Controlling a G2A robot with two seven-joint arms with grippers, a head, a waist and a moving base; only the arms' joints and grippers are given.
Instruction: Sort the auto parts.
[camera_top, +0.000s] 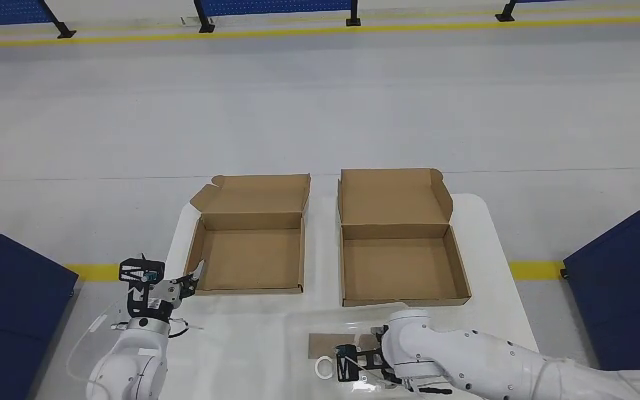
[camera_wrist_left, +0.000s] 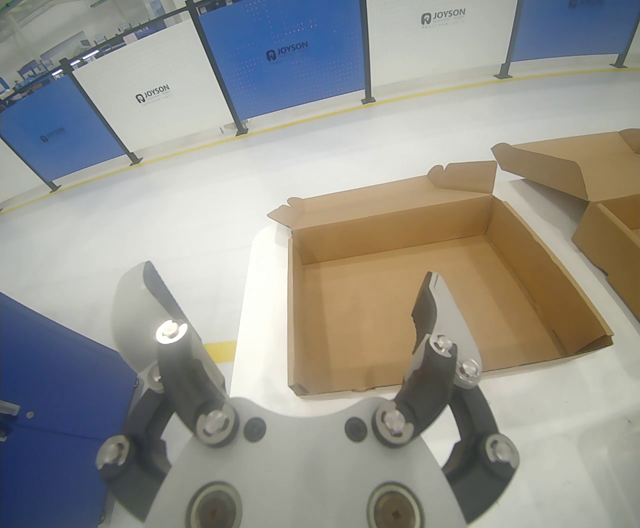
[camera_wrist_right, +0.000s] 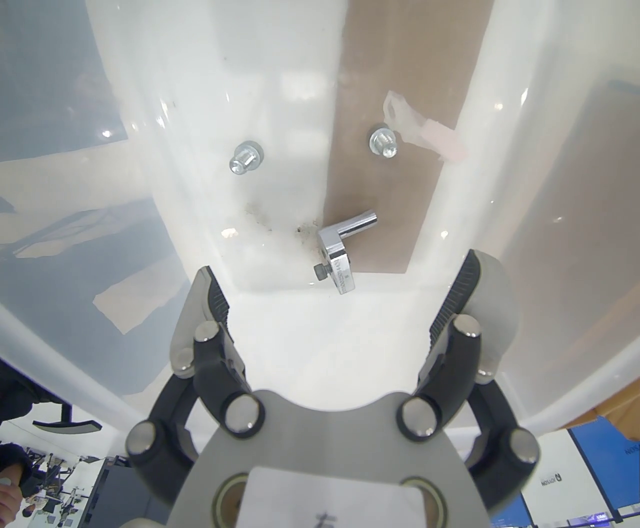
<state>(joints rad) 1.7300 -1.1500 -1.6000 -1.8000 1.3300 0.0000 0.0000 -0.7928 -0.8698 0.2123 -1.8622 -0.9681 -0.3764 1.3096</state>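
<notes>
The right gripper (camera_wrist_right: 340, 270) has its fingers (camera_wrist_right: 212, 300) spread wide and holds nothing. It hangs inside a translucent white bin (camera_wrist_right: 500, 150), just above the bin's floor. Directly ahead of the fingers lies a chrome L-shaped part (camera_wrist_right: 340, 250), not touching either of them. Beyond it lie two bolts apart from each other, one bolt (camera_wrist_right: 245, 157) on the pale floor and a second bolt (camera_wrist_right: 382, 141) over a brown strip (camera_wrist_right: 380, 210) that shows through the floor. A clear plastic clip (camera_wrist_right: 420, 127) lies just beside the second bolt; whether they touch cannot be told.

In the top view the right gripper (camera_top: 340, 365) is near the bench's (camera_top: 490, 260) front edge, at about 7 o'clock from the right box (camera_top: 400, 270).

The left gripper (camera_wrist_left: 289, 270) also has its fingers (camera_wrist_left: 435, 310) wide apart, with nothing between them. In the top view it (camera_top: 180, 287) hovers at 8 o'clock from the left box (camera_top: 250, 258), just off that box's near corner. Both cardboard boxes sit open side by side on the bench, flaps folded back toward 12 o'clock, the right box at 3 o'clock of the left.
</notes>
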